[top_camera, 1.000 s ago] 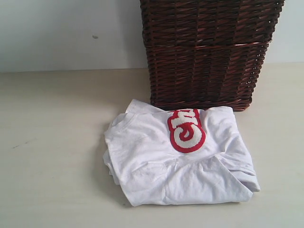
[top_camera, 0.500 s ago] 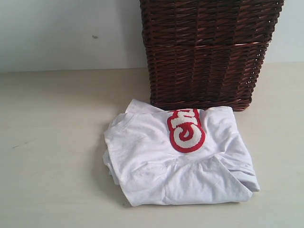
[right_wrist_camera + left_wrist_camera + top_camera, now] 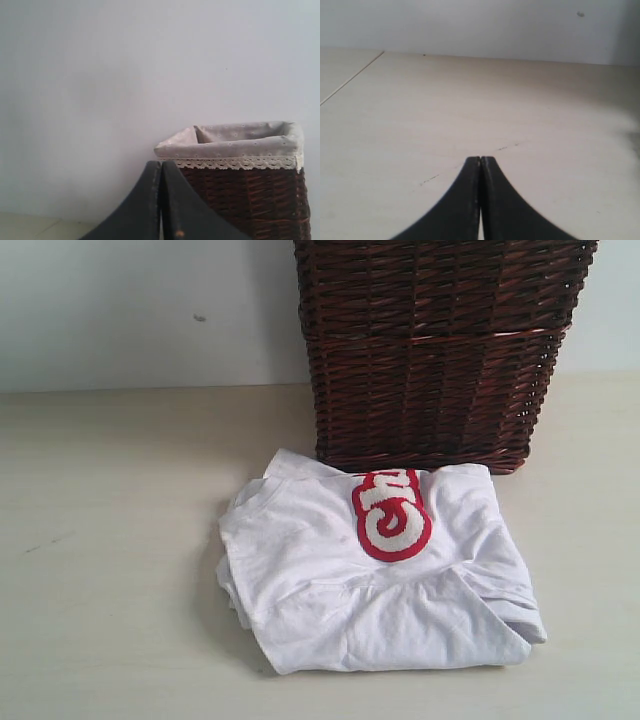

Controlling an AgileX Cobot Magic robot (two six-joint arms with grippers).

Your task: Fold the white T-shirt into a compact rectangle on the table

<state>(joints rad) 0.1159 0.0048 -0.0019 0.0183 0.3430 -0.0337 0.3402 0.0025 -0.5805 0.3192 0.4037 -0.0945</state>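
Note:
The white T-shirt (image 3: 380, 570) lies folded into a rough rectangle on the pale beige table (image 3: 110, 540), just in front of the basket, with its red-outlined lettering (image 3: 392, 515) facing up. Neither arm shows in the exterior view. In the left wrist view my left gripper (image 3: 480, 159) is shut with nothing between its black fingers, over bare table (image 3: 420, 110). The right wrist view shows my right gripper (image 3: 161, 163) shut and empty, facing the wall beside the basket. The shirt is out of both wrist views.
A tall dark wicker basket (image 3: 440, 350) stands against the pale wall right behind the shirt; its lace-trimmed grey liner (image 3: 235, 142) shows in the right wrist view. A seam (image 3: 350, 77) runs across the tabletop in the left wrist view.

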